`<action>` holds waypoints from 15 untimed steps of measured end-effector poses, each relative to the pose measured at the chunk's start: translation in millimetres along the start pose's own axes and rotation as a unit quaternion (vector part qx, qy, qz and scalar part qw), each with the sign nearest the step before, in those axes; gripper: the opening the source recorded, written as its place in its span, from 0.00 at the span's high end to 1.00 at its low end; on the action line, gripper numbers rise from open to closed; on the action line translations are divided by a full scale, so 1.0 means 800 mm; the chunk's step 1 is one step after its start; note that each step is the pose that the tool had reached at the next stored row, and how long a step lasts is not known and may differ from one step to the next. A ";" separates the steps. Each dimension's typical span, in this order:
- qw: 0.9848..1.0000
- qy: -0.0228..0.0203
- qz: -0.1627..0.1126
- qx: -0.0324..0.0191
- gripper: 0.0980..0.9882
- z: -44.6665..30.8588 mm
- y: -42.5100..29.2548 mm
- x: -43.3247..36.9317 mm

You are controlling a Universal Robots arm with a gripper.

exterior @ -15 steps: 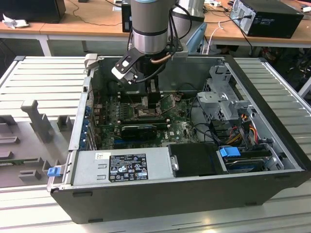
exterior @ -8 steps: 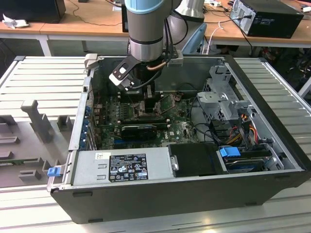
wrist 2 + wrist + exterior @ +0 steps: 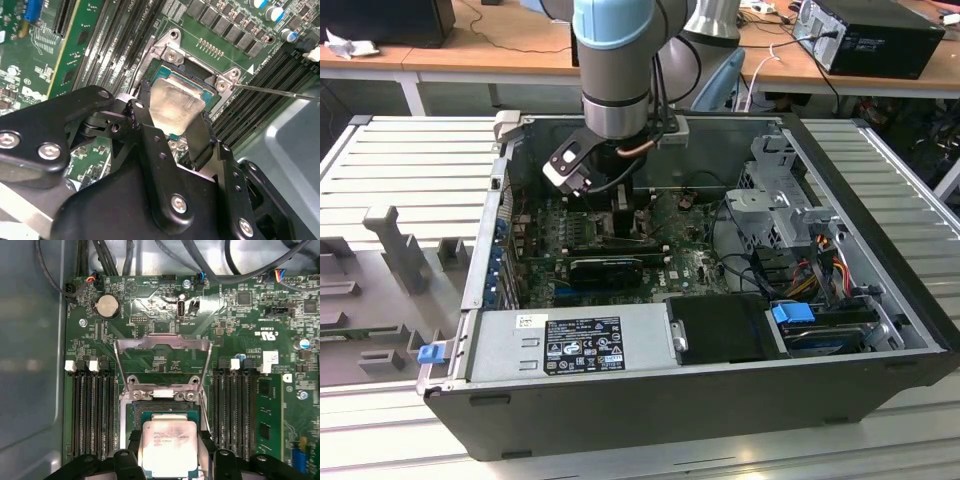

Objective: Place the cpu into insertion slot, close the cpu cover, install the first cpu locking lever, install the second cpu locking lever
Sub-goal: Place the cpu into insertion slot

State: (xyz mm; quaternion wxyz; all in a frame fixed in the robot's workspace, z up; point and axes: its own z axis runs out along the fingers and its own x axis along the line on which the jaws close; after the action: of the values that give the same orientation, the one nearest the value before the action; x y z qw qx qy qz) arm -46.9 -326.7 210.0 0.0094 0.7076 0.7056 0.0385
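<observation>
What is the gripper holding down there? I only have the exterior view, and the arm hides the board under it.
Observer: In both wrist views the gripper is shut on the cpu, with a finger against each of two opposite edges.
Operator: Is the cover out of the way?
Observer: Yes. In the first wrist view the cpu cover is swung open and stands tilted up off the board, clear of the insertion slot.
Operator: Is the chip lined up with the socket?
Observer: It is over the slot and hides most of it, with its silver top toward the first wrist camera. I cannot tell whether it is seated.
</observation>
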 end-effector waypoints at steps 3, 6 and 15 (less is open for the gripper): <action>1.000 0.000 0.003 0.001 0.52 0.0026 0.0021 0.002; 1.000 -0.001 0.010 0.001 0.52 0.0037 0.0025 0.004; 1.000 -0.001 0.012 0.001 0.52 0.0111 0.0043 0.004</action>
State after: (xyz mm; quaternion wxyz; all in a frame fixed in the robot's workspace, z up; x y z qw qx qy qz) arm -42.8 -322.9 201.6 0.0087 0.7163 0.6968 0.0370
